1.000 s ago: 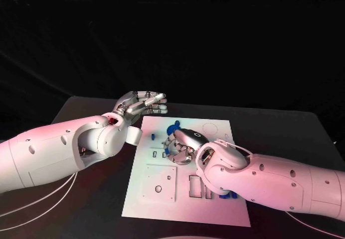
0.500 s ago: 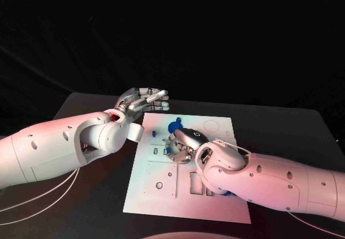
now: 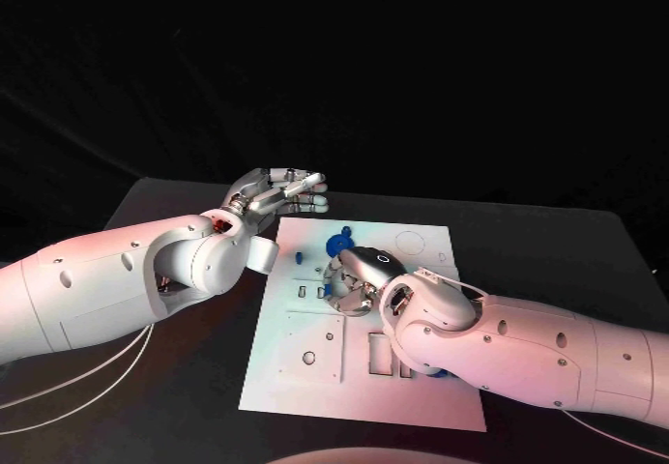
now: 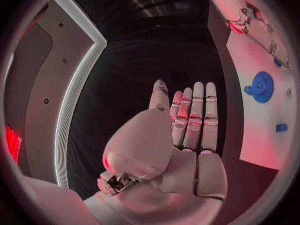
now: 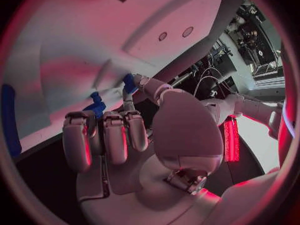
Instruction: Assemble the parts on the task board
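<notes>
Currently your right hand [image 3: 356, 285] fingers clamp a small blue plastic part [image 5: 129, 83] at frame centre; misalignment risks jamming. Left hand [image 3: 275, 198] fingers together, empty.

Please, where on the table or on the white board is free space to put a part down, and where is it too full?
Bare table lies between the task board and the table's right edge, beyond the right arm. The board's near left corner, beside the square plate, is also bare. It is crowded mid-board, where the right hand works beside the blue gear. The left hand hovers off the board's far left corner.
</notes>
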Controlling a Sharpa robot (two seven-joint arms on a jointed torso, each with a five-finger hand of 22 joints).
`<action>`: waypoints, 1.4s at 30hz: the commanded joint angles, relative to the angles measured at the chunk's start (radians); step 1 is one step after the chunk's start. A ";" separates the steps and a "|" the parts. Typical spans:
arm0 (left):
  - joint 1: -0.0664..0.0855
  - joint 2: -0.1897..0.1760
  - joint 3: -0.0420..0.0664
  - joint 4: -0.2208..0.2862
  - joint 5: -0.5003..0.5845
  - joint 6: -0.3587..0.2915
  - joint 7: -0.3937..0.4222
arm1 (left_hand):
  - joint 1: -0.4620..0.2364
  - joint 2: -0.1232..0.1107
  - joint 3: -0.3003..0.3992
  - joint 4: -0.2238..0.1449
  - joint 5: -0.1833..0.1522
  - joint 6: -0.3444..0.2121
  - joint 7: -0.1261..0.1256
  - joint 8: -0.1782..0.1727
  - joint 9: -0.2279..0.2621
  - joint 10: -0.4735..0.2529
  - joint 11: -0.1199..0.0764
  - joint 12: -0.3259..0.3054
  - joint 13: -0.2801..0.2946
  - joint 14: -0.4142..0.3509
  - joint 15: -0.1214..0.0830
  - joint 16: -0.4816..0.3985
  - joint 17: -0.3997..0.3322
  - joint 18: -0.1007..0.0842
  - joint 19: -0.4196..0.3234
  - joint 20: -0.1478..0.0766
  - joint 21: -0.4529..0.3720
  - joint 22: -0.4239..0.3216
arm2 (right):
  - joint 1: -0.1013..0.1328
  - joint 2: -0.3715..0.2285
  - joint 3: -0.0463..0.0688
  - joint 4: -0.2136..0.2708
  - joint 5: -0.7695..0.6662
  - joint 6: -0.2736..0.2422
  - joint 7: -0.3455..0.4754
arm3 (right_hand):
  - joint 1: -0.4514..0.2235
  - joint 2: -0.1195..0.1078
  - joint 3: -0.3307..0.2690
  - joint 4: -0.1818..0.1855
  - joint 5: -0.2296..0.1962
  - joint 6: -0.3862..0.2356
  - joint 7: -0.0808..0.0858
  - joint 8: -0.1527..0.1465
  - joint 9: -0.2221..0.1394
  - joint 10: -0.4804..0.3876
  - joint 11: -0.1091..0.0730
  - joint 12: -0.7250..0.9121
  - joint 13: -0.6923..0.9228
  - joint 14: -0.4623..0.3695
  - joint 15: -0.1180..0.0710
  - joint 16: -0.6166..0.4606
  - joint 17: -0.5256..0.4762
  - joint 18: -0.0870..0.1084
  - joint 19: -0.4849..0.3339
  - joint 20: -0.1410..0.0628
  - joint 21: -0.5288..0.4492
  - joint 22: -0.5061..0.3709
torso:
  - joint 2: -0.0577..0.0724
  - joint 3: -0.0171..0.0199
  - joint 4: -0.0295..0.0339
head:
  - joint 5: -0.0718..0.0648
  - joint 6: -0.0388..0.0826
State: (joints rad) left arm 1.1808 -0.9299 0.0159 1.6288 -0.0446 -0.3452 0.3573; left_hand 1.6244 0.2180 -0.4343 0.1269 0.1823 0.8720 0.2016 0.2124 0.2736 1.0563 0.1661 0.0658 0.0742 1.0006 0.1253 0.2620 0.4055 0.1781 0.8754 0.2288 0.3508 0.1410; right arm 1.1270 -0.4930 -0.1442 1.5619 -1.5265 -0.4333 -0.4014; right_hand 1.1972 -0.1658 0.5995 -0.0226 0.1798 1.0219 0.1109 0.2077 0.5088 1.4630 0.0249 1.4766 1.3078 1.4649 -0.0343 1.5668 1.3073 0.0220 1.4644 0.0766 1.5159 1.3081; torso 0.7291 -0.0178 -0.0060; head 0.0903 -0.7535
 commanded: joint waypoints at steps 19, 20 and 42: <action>0.002 0.002 0.001 0.002 0.002 0.019 0.001 | 0.006 0.008 -0.012 -0.002 0.000 -0.004 -0.001 -0.004 0.003 -0.004 0.001 -0.001 0.000 -0.012 -0.001 -0.007 0.003 0.000 -0.009 0.000 0.004 -0.001 | -0.004 -0.001 -0.003 -0.016 -0.006 0.020 -0.001 | -0.019 -0.018 -0.005 0.003 -0.017 0.005 -0.014 -0.002 0.058 0.011 -0.004 -0.014 0.144 0.106 -0.007 0.004 0.263 -0.002 0.056 -0.007 -0.009 0.216 | 0.001 0.0002 0.0006 | -0.004 0.000; 0.002 0.002 0.001 0.002 0.002 0.019 0.001 | 0.006 0.008 -0.012 -0.002 0.000 -0.004 -0.001 -0.004 0.003 -0.004 0.001 -0.001 0.000 -0.012 -0.001 -0.007 0.003 0.000 -0.009 0.000 0.004 -0.001 | -0.004 -0.001 -0.003 -0.016 -0.006 0.020 -0.001 | -0.021 -0.021 -0.006 0.003 -0.018 0.004 -0.013 -0.003 0.058 0.010 -0.003 -0.015 0.143 0.106 -0.007 0.004 0.263 -0.002 0.056 -0.007 -0.009 0.216 | 0.001 0.0002 0.0006 | -0.004 0.000; 0.002 0.002 0.001 0.001 0.002 0.020 0.000 | 0.006 0.008 -0.012 -0.002 0.000 -0.004 -0.001 -0.004 0.003 -0.004 0.001 -0.001 0.000 -0.012 -0.001 -0.007 0.003 0.000 -0.009 0.000 0.004 -0.001 | -0.005 0.005 -0.004 -0.032 -0.006 0.026 0.012 | -0.038 -0.052 -0.010 0.005 -0.018 -0.030 0.001 -0.026 0.046 -0.027 0.009 -0.057 0.100 0.106 0.003 0.004 0.263 0.001 0.048 0.000 -0.022 0.209 | 0.001 -0.0001 0.0004 | -0.004 -0.004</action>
State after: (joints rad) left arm 1.1808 -0.9296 0.0159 1.6284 -0.0446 -0.3425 0.3525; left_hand 1.6283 0.2218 -0.4343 0.1270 0.1823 0.8720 0.2016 0.2124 0.2753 1.0563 0.1661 0.0658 0.0742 0.9933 0.1252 0.2581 0.4073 0.1781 0.8754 0.2288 0.3507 0.1410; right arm 1.1257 -0.4889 -0.1463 1.5333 -1.5279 -0.4345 -0.3906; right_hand 1.1577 -0.2057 0.5931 -0.0176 0.1608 0.9980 0.1127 0.1849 0.5556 1.4413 0.0321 1.4229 1.3074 1.4648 -0.0342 1.5668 1.3079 0.0220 1.4644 0.0767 1.4985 1.3075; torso 0.7299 -0.0180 -0.0058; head 0.0864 -0.7563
